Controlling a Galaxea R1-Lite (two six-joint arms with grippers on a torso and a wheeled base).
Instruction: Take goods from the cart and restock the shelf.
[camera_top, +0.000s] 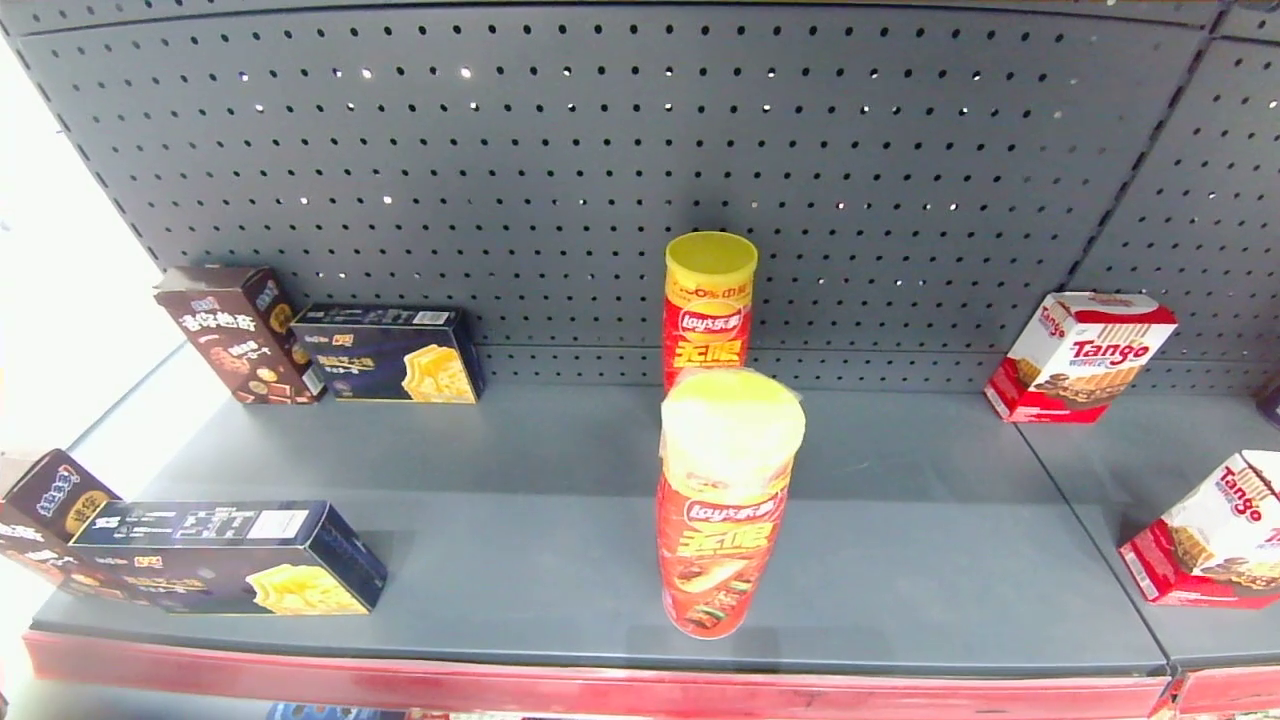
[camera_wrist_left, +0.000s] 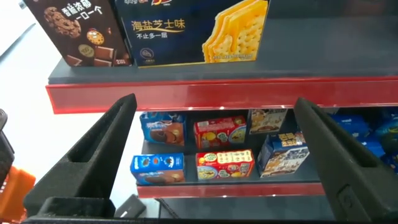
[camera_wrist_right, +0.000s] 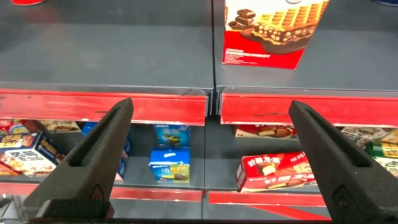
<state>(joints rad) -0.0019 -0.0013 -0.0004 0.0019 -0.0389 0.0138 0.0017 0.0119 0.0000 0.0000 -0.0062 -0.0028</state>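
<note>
Left tool (camera_wrist_left: 214, 102) and right tool (camera_wrist_right: 211, 104), both spread apart and empty, hang facing the shelf (camera_top: 500, 480) front lip.

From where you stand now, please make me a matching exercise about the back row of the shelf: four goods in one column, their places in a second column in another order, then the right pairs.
Back row of the shelf

Goods
1. cookie box
2. chip can
3. wafer box
4. cracker box

Places
A. second from the left
B. on the right side
C. leftmost
D. in the middle

Right pairs: 1-C, 2-D, 3-B, 4-A
</note>
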